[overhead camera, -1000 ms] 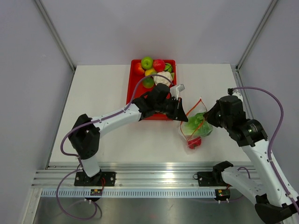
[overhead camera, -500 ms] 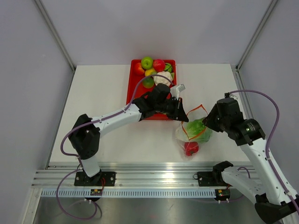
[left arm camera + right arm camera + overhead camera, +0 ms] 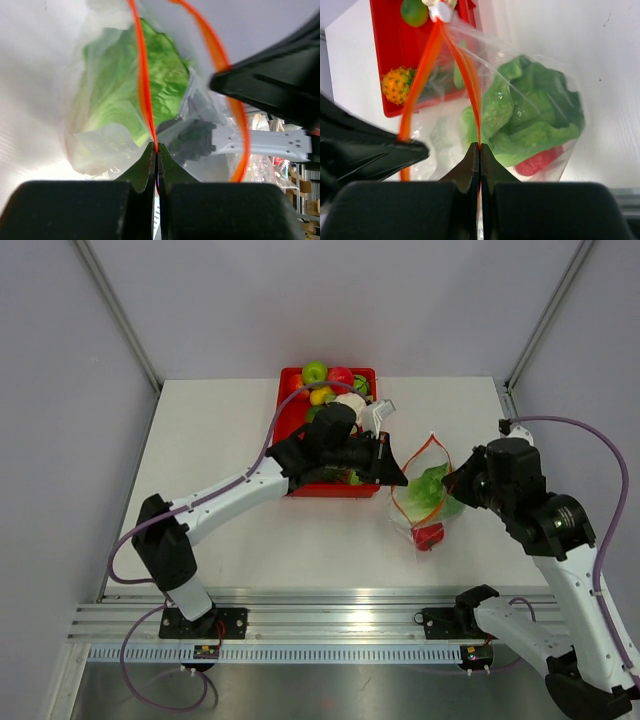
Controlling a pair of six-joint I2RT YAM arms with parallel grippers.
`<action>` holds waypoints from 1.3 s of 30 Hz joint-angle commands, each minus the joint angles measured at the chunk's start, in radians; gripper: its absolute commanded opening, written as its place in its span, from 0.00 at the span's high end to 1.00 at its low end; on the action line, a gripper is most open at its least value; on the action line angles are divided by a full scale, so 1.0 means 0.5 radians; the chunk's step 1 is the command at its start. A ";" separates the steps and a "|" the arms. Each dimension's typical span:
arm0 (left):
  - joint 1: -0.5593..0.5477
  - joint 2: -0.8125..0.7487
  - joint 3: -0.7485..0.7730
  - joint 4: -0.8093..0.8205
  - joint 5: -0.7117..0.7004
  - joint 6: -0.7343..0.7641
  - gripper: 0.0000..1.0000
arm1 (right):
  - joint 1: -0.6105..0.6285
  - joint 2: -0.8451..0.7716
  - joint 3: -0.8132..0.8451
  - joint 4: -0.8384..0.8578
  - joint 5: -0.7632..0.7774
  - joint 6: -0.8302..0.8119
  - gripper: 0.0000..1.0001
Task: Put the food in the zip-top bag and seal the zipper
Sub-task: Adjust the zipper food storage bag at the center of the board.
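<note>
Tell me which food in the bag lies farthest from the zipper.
The red tomato, at the bag's closed end; the green lettuce lies nearer the zipper.

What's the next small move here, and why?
Probably draw the left gripper and right gripper apart to pull the zipper taut. Both are shut on its strip, the lettuce and red piece sit inside the zip-top bag, yet its lips stand apart.

White counter, red tray at the back.
The counter (image 3: 200, 450) carries a red tray (image 3: 325, 491) at its far edge; just right of it is a clear bag (image 3: 412, 520), contact with the counter unclear.
</note>
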 commanded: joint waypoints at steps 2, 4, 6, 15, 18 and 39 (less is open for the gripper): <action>-0.016 0.048 -0.115 0.241 -0.004 -0.051 1.00 | -0.002 0.032 -0.380 0.186 0.037 -0.045 1.00; -0.016 0.205 -0.107 0.236 0.023 -0.055 1.00 | -0.002 0.167 -0.509 0.266 0.086 -0.042 1.00; -0.016 0.396 -0.009 0.175 0.030 -0.018 1.00 | 0.001 0.244 -0.507 0.291 0.090 -0.027 1.00; -0.001 0.054 0.299 -0.123 -0.047 0.172 1.00 | 0.001 0.085 0.021 0.147 0.022 -0.070 1.00; -0.001 0.028 0.161 -0.038 -0.096 0.136 1.00 | -0.002 0.039 -0.150 0.131 0.086 -0.085 1.00; -0.056 0.056 -0.014 -0.056 -0.114 0.203 1.00 | -0.002 0.079 -0.307 0.180 0.145 -0.061 1.00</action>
